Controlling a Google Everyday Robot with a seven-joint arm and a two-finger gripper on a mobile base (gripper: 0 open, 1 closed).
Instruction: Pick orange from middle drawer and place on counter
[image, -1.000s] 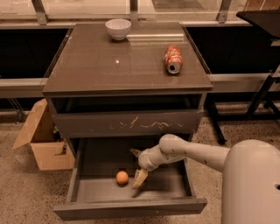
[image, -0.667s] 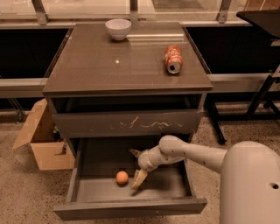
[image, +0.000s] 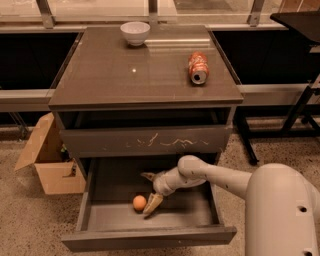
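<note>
Fingers (image: 152, 204) of the gripper (image: 148, 193) stand apart inside the open middle drawer (image: 150, 238), the nearer one pointing down just right of the orange (image: 139, 202), which lies on the drawer floor left of centre; I cannot tell whether they touch. The arm (image: 215, 176) reaches in from the right, below the scratched drawer (image: 145, 142). On the desk (image: 115, 75) a white bowl (image: 135, 33) sits at the far edge and a red soda can (image: 198, 68) lies on its side at right.
</note>
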